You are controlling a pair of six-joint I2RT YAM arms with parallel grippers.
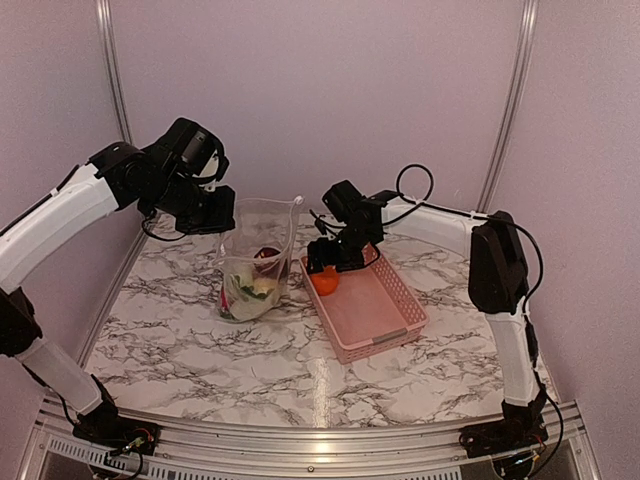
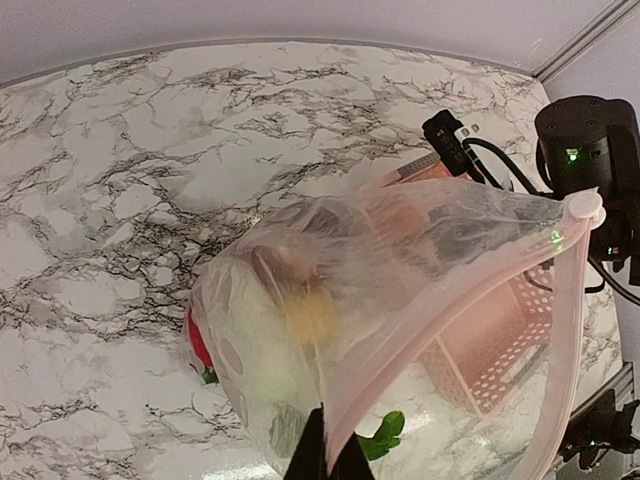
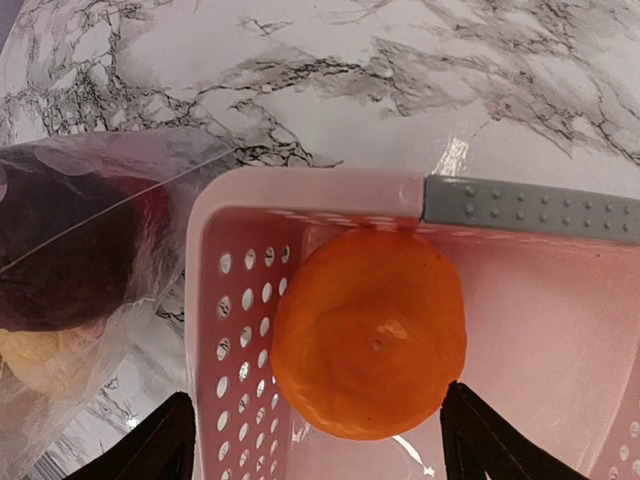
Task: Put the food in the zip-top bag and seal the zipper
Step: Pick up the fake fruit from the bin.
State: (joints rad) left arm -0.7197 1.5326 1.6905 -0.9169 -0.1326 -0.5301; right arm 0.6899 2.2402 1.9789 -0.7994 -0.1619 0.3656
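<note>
Right gripper [image 3: 315,440] spread wide either side of the round orange toy fruit [image 3: 368,345] in the bag-side corner of the pink slatted plastic basket [image 3: 300,190] (no contact yet, I think), so I'd centre, drop lower, then close; left gripper [image 2: 325,455] pinches the rim of the clear crinkly zip-top bag [image 2: 400,260].

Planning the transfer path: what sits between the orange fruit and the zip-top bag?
Only the pink basket, its perforated side wall, seen in the right wrist view: the orange fruit sits inside it, the zip-top bag lies just outside.
</note>
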